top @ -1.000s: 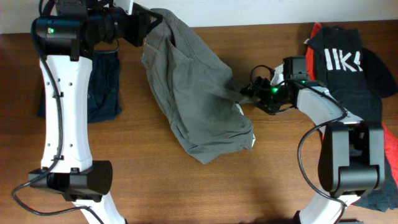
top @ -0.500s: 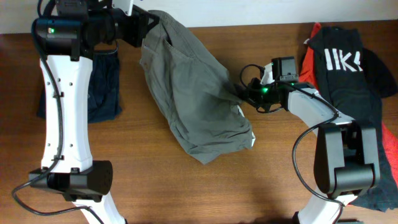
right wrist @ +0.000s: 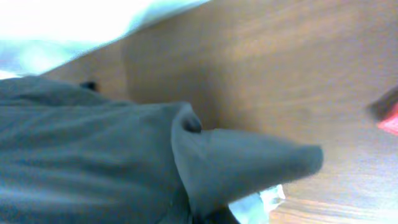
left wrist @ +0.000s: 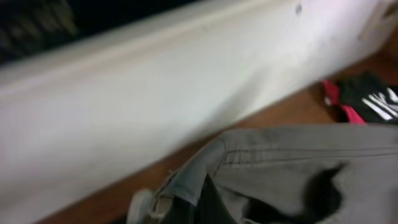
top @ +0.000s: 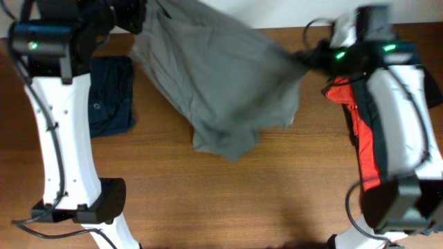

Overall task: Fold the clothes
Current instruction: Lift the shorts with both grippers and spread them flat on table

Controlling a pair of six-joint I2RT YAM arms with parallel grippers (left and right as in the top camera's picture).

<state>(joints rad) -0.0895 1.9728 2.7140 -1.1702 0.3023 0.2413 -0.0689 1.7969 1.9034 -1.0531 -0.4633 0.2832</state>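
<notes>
Obs.: grey trousers point(top: 221, 83) are spread in the air between the 2 arms, with most of the cloth off the desk point(top: 208, 200). The lowest fold hangs near or on the wood at centre; I cannot tell which. The waistband end is up at the far-left corner with the left arm point(top: 62, 138). The opposite edge is drawn out to the right arm point(top: 387, 104).

Left jaws: hidden in the left wrist view, but the waistband seam bunches right at the lens and the fabric hangs from there. Judged clenched on the grey trousers.
Right jaws: the right wrist view shows a cone of grey cloth pinched toward the bottom of frame. Judged clenched on the same garment.

Other clothes: navy trousers point(top: 111, 97) lie flat at left, beside the left arm. The red garment point(top: 360, 131) and black tee point(left wrist: 373, 99) are piled at right, under the right arm.

Risks:
1. The overhead view is blurred at the right arm, which suggests speed. A thin pinch could slip and drop that edge in a heap.
2. The cloth sags unevenly; laid down like this it would land creased, with skewed fold lines.
3. The right arm sits over the red garment, so a low sweep could drag it along.
4. Over-stretching between the arms could tug the waistband out of the left jaws.
</notes>
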